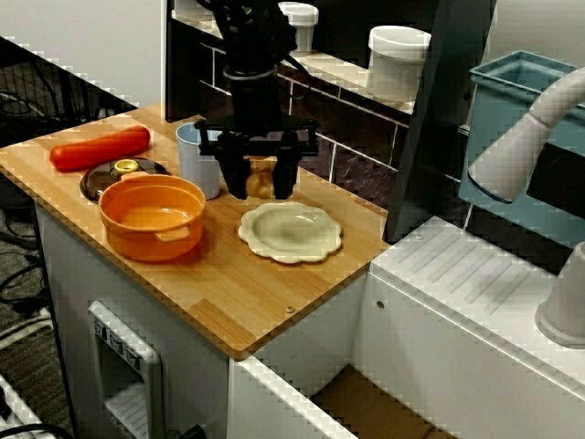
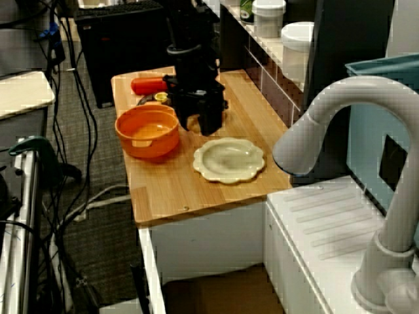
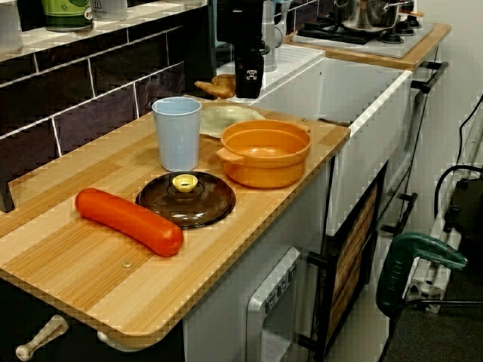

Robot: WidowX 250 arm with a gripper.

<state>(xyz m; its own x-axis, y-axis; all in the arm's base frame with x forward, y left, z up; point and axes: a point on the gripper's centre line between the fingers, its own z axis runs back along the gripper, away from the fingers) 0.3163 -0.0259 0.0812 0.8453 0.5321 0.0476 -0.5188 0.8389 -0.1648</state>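
We are watching the gripper (image 1: 260, 190) pointing straight down over the back of the wooden counter (image 1: 265, 293). Its two black fingers are drawn in to a narrow gap that the tan bread piece (image 1: 260, 176) is filling. The piece seems to be pinched low over the wood, and we cannot tell whether it is resting on the counter or hanging just clear of it. In the view along the counter from the sausage end, much of the piece is sticking out to one side of the fingers. We are therefore judging the hold to be off-centre, so a quick move could be twisting it loose.

Just beside the fingers, the pale blue cup (image 1: 196, 160) is standing upright and looking light. A sideways sweep toward it could be tipping it against the orange pot (image 1: 151, 229) in front of it. The cream scalloped plate (image 1: 291, 230) is lying bare just in front of the gripper, and a low pass could be catching its raised rim and shoving it toward the counter's edge.

Farther off, the brown lid (image 1: 119, 174) and the red sausage (image 1: 101, 149) are lying well apart from the fingers, so we are counting them as little risk. Past the counter's other end the grey faucet (image 1: 526, 137) is arching over the sink, where a wide swing of the arm could be striking it.
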